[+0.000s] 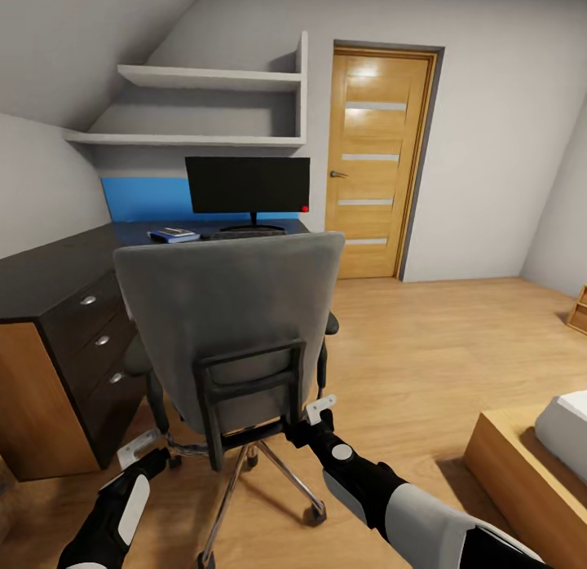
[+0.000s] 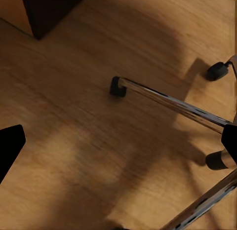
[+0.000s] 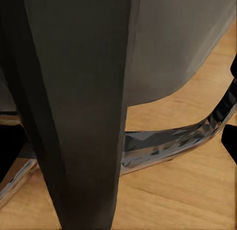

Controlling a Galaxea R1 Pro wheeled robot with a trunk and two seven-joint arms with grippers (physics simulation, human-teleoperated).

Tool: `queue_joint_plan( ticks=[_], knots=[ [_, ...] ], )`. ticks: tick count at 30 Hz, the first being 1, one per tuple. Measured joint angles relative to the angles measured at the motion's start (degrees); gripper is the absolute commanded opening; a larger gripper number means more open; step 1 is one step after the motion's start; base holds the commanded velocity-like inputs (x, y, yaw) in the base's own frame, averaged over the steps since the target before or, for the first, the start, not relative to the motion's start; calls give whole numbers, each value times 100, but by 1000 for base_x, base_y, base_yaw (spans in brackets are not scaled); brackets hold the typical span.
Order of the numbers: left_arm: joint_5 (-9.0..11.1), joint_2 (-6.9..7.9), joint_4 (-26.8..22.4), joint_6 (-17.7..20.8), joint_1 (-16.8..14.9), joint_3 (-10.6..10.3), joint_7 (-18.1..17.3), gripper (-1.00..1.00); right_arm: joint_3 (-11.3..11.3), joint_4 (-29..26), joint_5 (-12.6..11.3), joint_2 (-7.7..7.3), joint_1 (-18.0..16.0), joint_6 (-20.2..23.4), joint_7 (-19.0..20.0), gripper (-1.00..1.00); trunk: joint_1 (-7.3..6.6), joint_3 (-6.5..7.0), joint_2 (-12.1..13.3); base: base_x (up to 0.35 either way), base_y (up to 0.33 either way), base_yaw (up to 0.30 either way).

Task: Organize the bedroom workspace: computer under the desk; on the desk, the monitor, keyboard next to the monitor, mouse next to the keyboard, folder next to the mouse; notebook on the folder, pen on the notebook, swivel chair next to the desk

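Note:
The grey swivel chair point(image 1: 232, 308) stands with its back to me in front of the black desk point(image 1: 49, 267). At the desk's far end stands the monitor point(image 1: 247, 184). Left of it lies the blue folder point(image 1: 174, 235) with a small grey notebook on top. The keyboard point(image 1: 244, 234) peeks over the chair back. My left gripper point(image 1: 140, 448) hangs open low by the chair's chrome base point(image 2: 168, 99). My right gripper point(image 1: 320, 408) is open at the chair's lower back, its fingers either side of a black frame bar point(image 3: 84, 116). Computer, mouse and pen are hidden.
The desk's black drawer unit point(image 1: 94, 333) is close on the chair's left. A wooden door point(image 1: 377, 161) is at the back, wall shelves point(image 1: 212, 80) above the desk. A bed with a wooden frame point(image 1: 530, 463) is at the right. Open wood floor lies between chair and bed.

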Motion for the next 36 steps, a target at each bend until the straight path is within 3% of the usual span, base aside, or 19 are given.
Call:
queue_joint_plan(
  ticks=[7, 36],
  knots=[
    [-32, 3, 0, -2, 0, -3, 5, 100, 2, 0, 0, 0, 1, 0, 1, 100, -2, 0, 0, 110, -47, 0],
    [-38, 6, 7, 23, 0, -46, 10, 100, 15, -1, -16, 0, 2, 2, -8, 100, -3, -1, -1, 289, -25, 0]
  ],
)
